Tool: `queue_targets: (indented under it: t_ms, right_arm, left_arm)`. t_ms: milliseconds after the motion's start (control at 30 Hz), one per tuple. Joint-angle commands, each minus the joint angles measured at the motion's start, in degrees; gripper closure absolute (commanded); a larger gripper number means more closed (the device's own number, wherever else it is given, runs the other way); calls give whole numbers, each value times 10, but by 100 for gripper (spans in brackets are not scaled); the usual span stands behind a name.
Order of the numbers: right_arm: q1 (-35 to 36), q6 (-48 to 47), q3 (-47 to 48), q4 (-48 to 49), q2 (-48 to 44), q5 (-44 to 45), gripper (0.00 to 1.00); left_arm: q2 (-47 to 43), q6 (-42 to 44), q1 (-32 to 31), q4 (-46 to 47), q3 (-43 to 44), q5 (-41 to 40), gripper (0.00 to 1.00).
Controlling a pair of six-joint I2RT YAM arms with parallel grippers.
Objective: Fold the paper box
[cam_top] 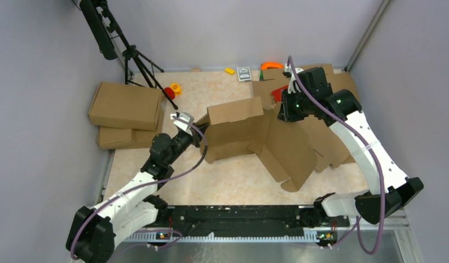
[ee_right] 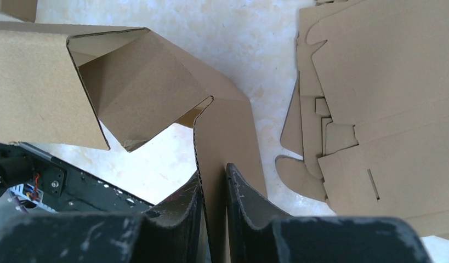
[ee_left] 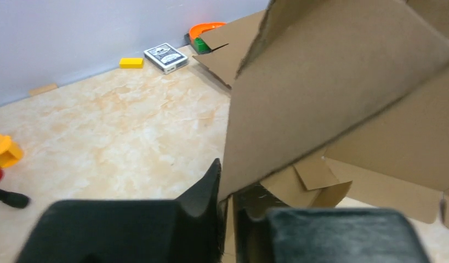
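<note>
Got both my left jaws and right jaws nearly closed, each pinching a panel edge of the half-folded plain brown corrugated cardboard box (cam_top: 233,129).

The paper box (cam_top: 236,129) is plain brown cardboard, on a table (cam_top: 211,181) of cream stone pattern with tan veining. At the table's far edge lie a yellow block (cam_top: 229,70), a black-and-white patterned card box (cam_top: 244,73) and an orange piece (cam_top: 271,65).
</note>
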Motion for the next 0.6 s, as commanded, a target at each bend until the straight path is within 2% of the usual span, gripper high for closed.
queue_targets:
  t_ms: [0,67,267,433,567]
  right_arm:
    - [14,27,20,25,-3,11,84]
    - [19,42,23,28,-3,12,85]
    - [71,102,15,72,-7,9,87]
    - [113,119,22,86,0,21,88]
    - [118,123,24,86,-4,25,89]
  left_arm:
    - [6,-15,-2,-29,47,6,95]
    - [17,-29,-3,-43,63,8,100]
    - [44,-99,-16,-64,92,-72,99]
    - [66,-108,-34,-69,114,-157,97]
    - [78,-118,-34,-69,129,-190,96]
